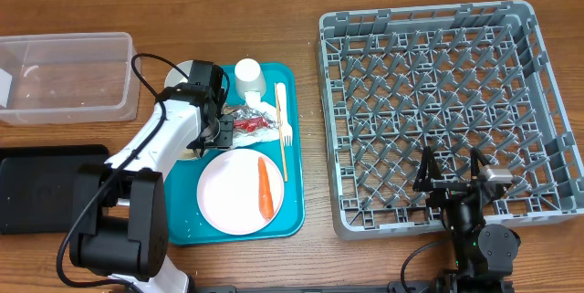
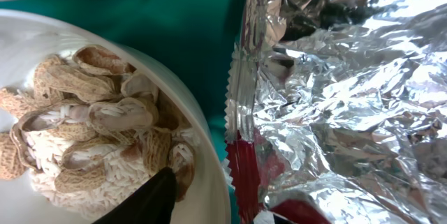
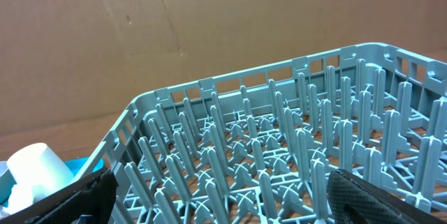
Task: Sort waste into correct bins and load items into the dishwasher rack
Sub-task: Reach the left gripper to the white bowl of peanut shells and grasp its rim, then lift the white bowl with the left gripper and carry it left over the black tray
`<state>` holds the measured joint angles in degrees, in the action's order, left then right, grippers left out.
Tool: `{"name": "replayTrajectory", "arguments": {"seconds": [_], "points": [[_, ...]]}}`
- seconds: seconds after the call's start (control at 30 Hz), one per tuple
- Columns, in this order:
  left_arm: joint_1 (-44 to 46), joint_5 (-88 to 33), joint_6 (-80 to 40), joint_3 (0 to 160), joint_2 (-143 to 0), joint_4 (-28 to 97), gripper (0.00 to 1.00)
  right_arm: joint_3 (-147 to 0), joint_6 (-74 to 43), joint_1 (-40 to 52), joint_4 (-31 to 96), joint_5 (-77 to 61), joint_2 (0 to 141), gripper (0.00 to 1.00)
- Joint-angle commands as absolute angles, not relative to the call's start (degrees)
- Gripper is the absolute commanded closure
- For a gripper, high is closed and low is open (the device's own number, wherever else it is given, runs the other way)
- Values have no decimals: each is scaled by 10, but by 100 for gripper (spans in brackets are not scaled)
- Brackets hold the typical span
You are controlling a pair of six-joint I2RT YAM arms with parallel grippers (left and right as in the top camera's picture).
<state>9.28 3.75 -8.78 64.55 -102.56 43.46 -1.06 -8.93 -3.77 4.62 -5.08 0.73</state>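
As my left claw [image 1: 222,133] closes on the rim of the bowl of peanut shells, grip I cannot tell, my right claw [image 3: 216,196] hangs wide open, empty; next probably needs a firm pinch, then binning the shells.

left fingers [image 1: 223,132] at rim of peanut shell bowl on teal tray [image 1: 290,213], carrot [image 1: 265,188] on plate [image 1: 224,197], grey rack [image 1: 429,101] alongside

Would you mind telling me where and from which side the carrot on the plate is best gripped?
I'd take the carrot at mid-length, coming straight down from above and pinching across its narrow width. It lies flat on the plate, so only its top and long sides are free.
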Motion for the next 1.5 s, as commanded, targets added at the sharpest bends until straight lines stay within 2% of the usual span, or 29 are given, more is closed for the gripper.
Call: {"name": "replayTrajectory", "arguments": {"seconds": [0.0,0.17,0.33,0.6,1.47], "points": [[90,59,-79,656,-1034,432,55,-5,-85,-43,44,-48,2,0],[90,61,-79,656,-1034,432,72,-4,-85,-43,44,-48,2,0],[90,61,-79,657,-1034,433,76,-4,-85,-43,44,-48,2,0],[90,59,-95,673,-1034,459,95,-4,-85,-43,44,-48,2,0],[89,60,-123,765,-1018,570,96,-5,-85,-43,44,-47,2,0]]}}
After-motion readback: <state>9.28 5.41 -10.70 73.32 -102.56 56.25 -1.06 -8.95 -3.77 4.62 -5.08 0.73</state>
